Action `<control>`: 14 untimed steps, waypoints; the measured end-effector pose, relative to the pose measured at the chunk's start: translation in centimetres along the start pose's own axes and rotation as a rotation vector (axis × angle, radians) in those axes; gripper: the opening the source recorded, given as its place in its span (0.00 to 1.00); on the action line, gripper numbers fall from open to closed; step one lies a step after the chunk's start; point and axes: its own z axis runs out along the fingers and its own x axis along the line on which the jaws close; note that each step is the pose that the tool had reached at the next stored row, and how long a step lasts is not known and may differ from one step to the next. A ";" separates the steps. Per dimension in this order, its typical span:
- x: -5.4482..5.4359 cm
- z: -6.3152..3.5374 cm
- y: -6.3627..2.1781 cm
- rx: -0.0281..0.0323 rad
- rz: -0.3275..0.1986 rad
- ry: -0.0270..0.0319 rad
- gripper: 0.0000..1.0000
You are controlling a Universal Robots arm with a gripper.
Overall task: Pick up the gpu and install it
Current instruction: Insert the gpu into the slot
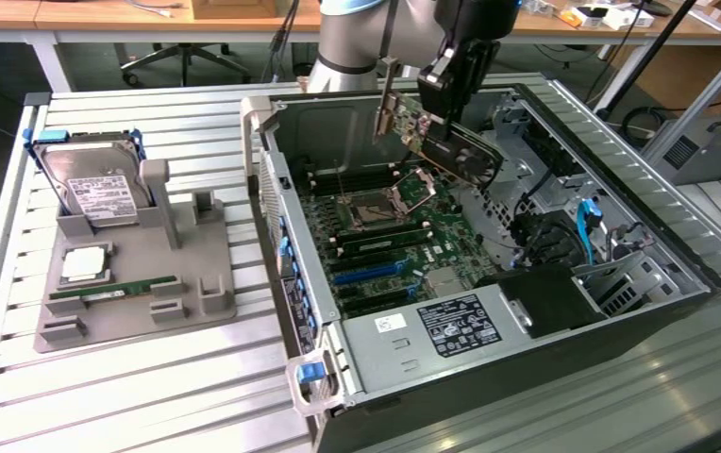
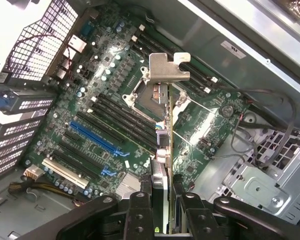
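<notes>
- On the exterior view's left, set in a grey holder (image 1: 197, 264): a hard drive (image 1: 99, 193), a square chip (image 1: 84, 264) and a green RAM stick (image 1: 115, 288), each in its own recess, probably so as to be reachable from above.
- In the middle, laid on its side with the panel off: the computer case (image 1: 288, 236), leaving the motherboard (image 1: 386, 245) face up for access.
- Above the motherboard and clear of it: the gpu (image 1: 455, 151), tilted, silver bracket (image 1: 386, 113) toward the case's rear wall, not yet in any slot.
- Clenched on the card's upper part: the gripper (image 1: 443, 109).
- Seen from the wrist, the gripper (image 2: 162, 215) pinching the gpu (image 2: 164, 145) edge-on, one of the fingers (image 2: 139, 210) on each face; a hold judged fit for going in edge first.
- Beside the card's line, not under it: a blue slot (image 2: 95, 137).
- Hard to make out: the card's connector edge, and the part of the CPU socket (image 2: 150, 97) behind the card.
- At the exterior view's right, blue cables (image 1: 583, 226), partly hidden by the drive bays.
</notes>
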 end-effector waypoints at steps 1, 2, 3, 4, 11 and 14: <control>0.0 0.00 0.00 0.0002 -0.003 -0.0001 0.27; 0.0 0.00 0.00 0.0006 -0.007 0.0000 0.27; 0.0 0.00 0.00 0.0009 -0.011 0.0000 0.27; 0.0 0.00 0.00 0.0012 -0.014 -0.0001 0.27; 0.0 0.00 0.00 0.0023 -0.038 -0.0007 0.27; 0.0 0.00 0.00 0.0026 -0.050 -0.0013 0.27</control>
